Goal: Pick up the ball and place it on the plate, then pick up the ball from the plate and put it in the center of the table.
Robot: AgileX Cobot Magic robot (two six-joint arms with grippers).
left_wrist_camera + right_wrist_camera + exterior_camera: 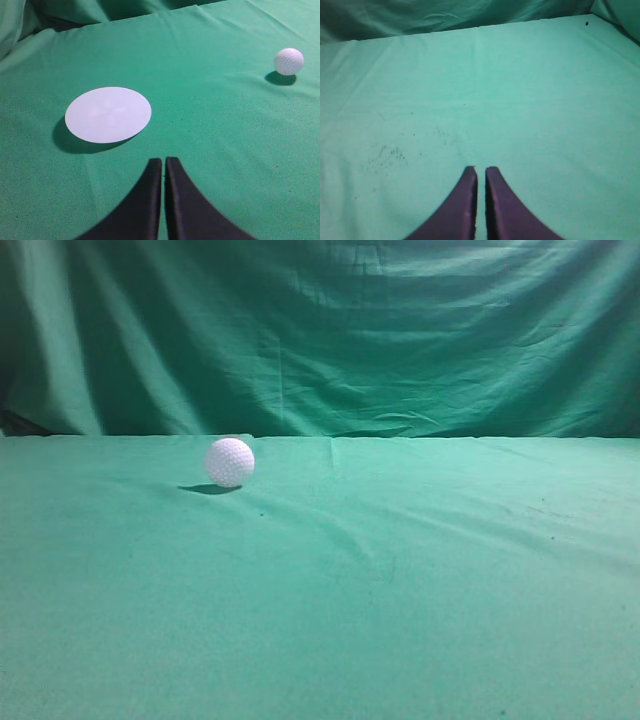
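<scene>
The white dimpled ball (230,462) rests on the green cloth table (400,590), left of the middle toward the back. It also shows at the upper right of the left wrist view (288,61). A flat round white plate (108,114) lies on the cloth in the left wrist view, left of and ahead of my left gripper (163,161), well apart from the ball. The left gripper is shut and empty. My right gripper (480,170) is shut and empty above bare cloth. Neither gripper nor the plate shows in the exterior view.
A draped green cloth backdrop (320,330) hangs behind the table's far edge. Small dark specks (385,157) mark the cloth left of the right gripper.
</scene>
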